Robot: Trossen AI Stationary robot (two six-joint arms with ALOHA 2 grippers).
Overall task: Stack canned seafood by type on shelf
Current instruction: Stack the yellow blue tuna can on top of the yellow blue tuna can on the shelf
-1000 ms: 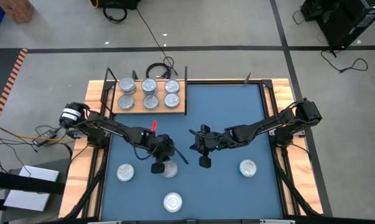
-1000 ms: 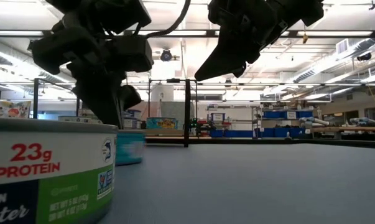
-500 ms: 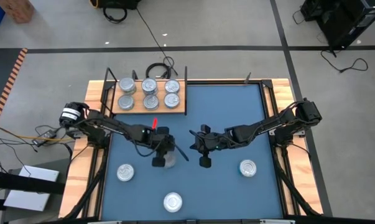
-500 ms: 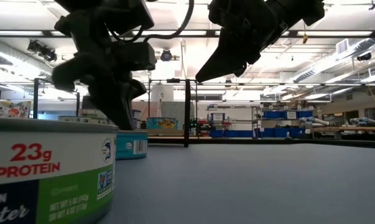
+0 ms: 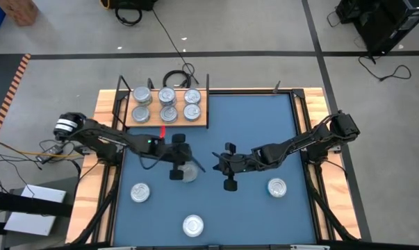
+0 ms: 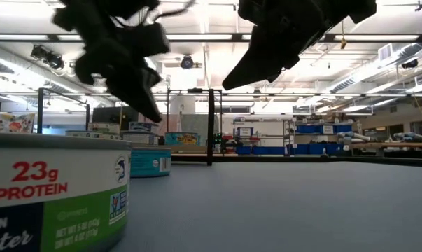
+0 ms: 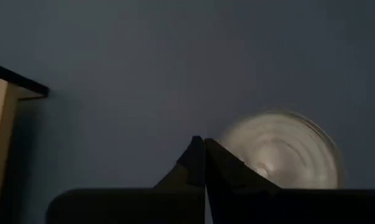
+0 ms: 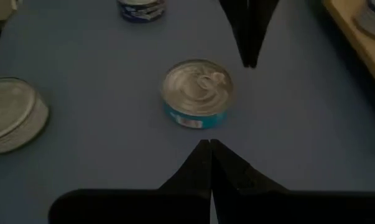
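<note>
Canned seafood on the shelf: six silver tins (image 5: 167, 104) sit in two rows of three on the wooden board.
Shelf: light-brown board (image 5: 166, 121) with thin black uprights, at 11 o'clock on the blue mat (image 5: 251, 125).
Loose tins: four lie on the mat; one (image 5: 189, 171) near the centre, one (image 5: 140, 192) at 8 o'clock, one (image 5: 192, 225) at 6 o'clock, one (image 5: 276, 187) at 4 o'clock.
Left gripper: (image 5: 180, 157) hovers just beside the central tin, on its 10 o'clock side; in the left wrist view its fingers (image 7: 199, 163) meet at the tips, empty, with the tin (image 7: 280, 149) beside them.
Right gripper: (image 5: 225, 167) hangs over the mat at the centre, at 3 o'clock from the central tin and apart from it; its fingers (image 8: 207, 160) are pressed together, empty.
Low view: a teal-labelled tin (image 6: 149, 161) stands on the mat under the left arm.
</note>
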